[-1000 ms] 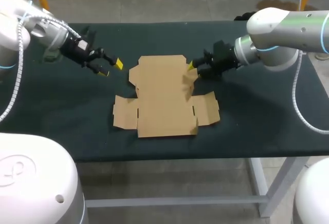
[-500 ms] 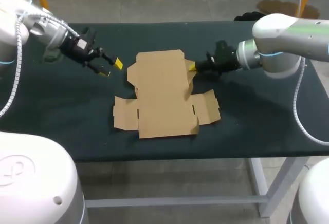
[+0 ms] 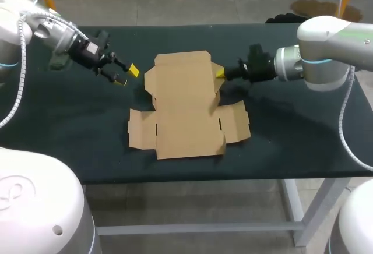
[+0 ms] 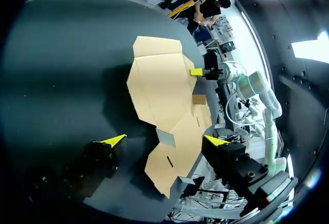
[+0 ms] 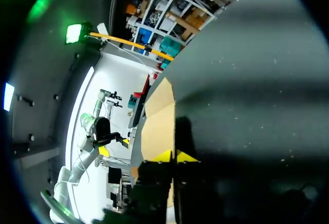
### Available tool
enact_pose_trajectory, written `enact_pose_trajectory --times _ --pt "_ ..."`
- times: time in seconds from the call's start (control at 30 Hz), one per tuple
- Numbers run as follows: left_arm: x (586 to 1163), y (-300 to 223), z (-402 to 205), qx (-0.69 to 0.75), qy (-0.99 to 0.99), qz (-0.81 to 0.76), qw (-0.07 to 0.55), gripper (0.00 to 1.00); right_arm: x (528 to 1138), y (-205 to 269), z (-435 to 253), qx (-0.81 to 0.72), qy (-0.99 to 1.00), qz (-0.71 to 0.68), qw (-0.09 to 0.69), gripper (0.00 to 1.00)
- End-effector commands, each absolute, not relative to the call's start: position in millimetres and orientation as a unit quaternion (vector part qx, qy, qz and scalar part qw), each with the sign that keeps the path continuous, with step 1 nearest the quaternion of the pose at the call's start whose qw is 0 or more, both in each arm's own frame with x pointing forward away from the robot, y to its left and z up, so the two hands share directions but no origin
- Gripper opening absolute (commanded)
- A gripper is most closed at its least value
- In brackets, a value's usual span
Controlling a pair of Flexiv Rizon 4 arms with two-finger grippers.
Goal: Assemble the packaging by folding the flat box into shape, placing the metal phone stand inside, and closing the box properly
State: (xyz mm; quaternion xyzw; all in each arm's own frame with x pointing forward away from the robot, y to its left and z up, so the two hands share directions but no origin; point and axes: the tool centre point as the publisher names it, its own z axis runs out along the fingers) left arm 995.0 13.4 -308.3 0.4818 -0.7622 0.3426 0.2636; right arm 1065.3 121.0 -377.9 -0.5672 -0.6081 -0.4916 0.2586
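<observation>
Cardboard item, brown: one box (image 3: 186, 105), unfolded, flaps and slots spread out. The dark table (image 3: 70, 126) lies under it. Its near part lies flat, while its far part looks lifted a little, with a shadow beneath.

Right gripper (image 3: 220, 73): at the box's far right edge. Its yellow tips are drawn close together, with the card's edge apparently pinched between them. The right wrist view shows almost no gap.

Left gripper (image 3: 127, 76): just off the box's far left corner, apart from it and above the cloth. Its fingers are spread wide and hold nothing.

Handling, by judgement:
- Weight: very light; a one-sided pull is likely to slide the whole sheet rather than fold it.
- Stiffness: the panels are fairly stiff, the scored creases weak. Lifted by one edge, it should hinge and droop at the creases.
- Surface: smooth card, a little slippery against hard fingertips.
- Fragility: corners, small tabs and slot ends will crumple or tear under a hard pinch or a twist.

Where to take hold:
- A free panel edge, close to the crease to be folded.
- A side flap's outer edge.
- Not mid-panel, which gives a pincer nothing to close on where the sheet lies flat.
- The opposite side wants pinning during any fold.
</observation>
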Motion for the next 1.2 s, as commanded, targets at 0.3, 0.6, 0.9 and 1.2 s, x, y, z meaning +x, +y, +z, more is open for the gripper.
enact_pose_trajectory --times 0.3,0.6,0.9,1.2 --pt "998 1 -318 0.476 -0.777 0.348 0.221 1.0 1067 120 -370 -0.543 -0.613 -0.52 0.244 0.0" --pt "1002 13 -307 0.459 -0.772 0.415 0.145 1.0 1060 108 -333 -0.489 -0.622 -0.575 0.208 0.0" --pt "1022 6 -298 0.418 -0.772 0.471 0.089 1.0 1059 111 -317 -0.452 -0.626 -0.606 0.191 0.0" --pt "1039 -6 -285 0.373 -0.759 0.531 0.059 1.0 1062 112 -307 -0.427 -0.618 -0.633 0.186 0.0"
